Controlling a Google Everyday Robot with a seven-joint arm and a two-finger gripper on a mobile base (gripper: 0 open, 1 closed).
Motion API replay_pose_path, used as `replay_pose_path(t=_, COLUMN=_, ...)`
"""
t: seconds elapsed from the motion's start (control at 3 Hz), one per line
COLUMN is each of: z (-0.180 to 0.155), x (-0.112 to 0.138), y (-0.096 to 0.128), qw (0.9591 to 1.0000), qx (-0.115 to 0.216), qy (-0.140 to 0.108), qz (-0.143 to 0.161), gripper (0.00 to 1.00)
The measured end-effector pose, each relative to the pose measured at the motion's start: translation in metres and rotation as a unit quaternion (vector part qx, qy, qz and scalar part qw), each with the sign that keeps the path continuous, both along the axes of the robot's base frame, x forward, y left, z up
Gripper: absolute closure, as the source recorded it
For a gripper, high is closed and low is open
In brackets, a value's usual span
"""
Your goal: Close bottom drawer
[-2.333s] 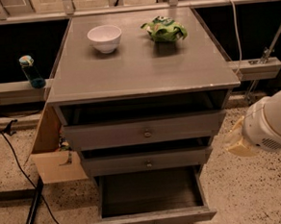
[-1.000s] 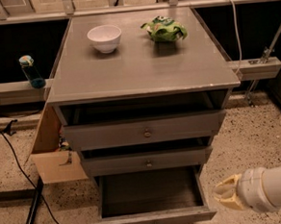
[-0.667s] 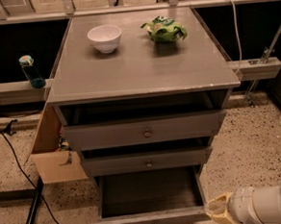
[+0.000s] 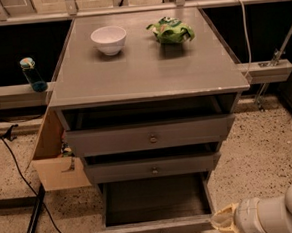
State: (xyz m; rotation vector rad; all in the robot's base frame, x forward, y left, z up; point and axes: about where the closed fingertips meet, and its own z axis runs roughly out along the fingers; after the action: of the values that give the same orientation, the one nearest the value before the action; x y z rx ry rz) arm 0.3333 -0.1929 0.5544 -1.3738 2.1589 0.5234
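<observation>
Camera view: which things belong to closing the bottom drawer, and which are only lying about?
Job: low grey bottom drawer, pulled open; robot gripper, low at the right near the drawer's front corner.
Lying about: white round bowl and green crumpled bag on the grey cabinet top; blue bottle on the left ledge; brown cardboard box on the floor, left.

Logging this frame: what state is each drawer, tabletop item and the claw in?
bottom drawer: pulled far out, nothing visible inside.
middle drawer: slightly out.
top drawer: partly out.
white bowl: upright on the cabinet top.
green bag: crumpled, lying there too.
blue bottle: upright on the left ledge.
claw: low, at the bottom drawer's front right corner.
</observation>
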Motion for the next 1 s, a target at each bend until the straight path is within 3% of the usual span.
replay_pose_path(t=0.33, z=-0.044, x=-0.005, y=-0.012, qw=0.9984, qx=-0.039, qy=-0.004, qz=0.040, gripper=1.00)
replay_pose_path(t=0.67, z=-0.091, x=-0.003, y=-0.036, qw=0.9961, qx=-0.068, qy=0.003, qz=0.056, gripper=1.00)
replay_pose_path(t=1.0, z=-0.135, x=0.001, y=-0.062, qw=0.9955, qx=-0.075, qy=0.012, qz=0.058, gripper=1.00)
